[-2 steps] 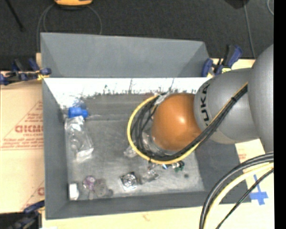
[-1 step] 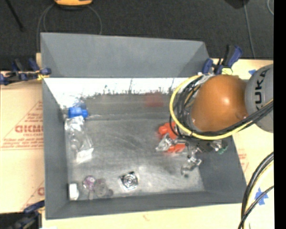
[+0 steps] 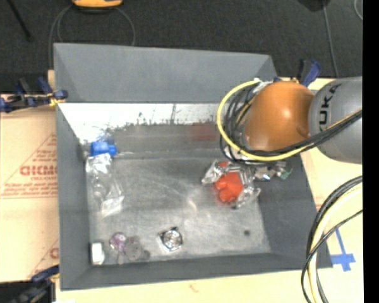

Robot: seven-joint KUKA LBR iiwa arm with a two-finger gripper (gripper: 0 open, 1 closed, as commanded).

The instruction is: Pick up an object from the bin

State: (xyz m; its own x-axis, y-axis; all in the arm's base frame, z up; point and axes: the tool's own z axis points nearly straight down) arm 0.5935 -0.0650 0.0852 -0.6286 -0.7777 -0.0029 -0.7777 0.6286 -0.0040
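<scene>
My gripper (image 3: pixel 230 187) is low in the right half of the bin, under the orange wrist cover. Its silvery fingers (image 3: pixel 210 173) stand on either side of a small red chunky object (image 3: pixel 228 187), which fills the gap between them. Both fingers seem to press against the red object. Whether it rests on the bin floor or is lifted off it I cannot tell.
A crumpled clear plastic bottle (image 3: pixel 101 178) with a blue cap lies along the left wall. Near the front left corner sit a white block (image 3: pixel 97 252), a purple piece (image 3: pixel 119 241), a grey disc (image 3: pixel 134 250) and a shiny metal piece (image 3: pixel 171 239).
</scene>
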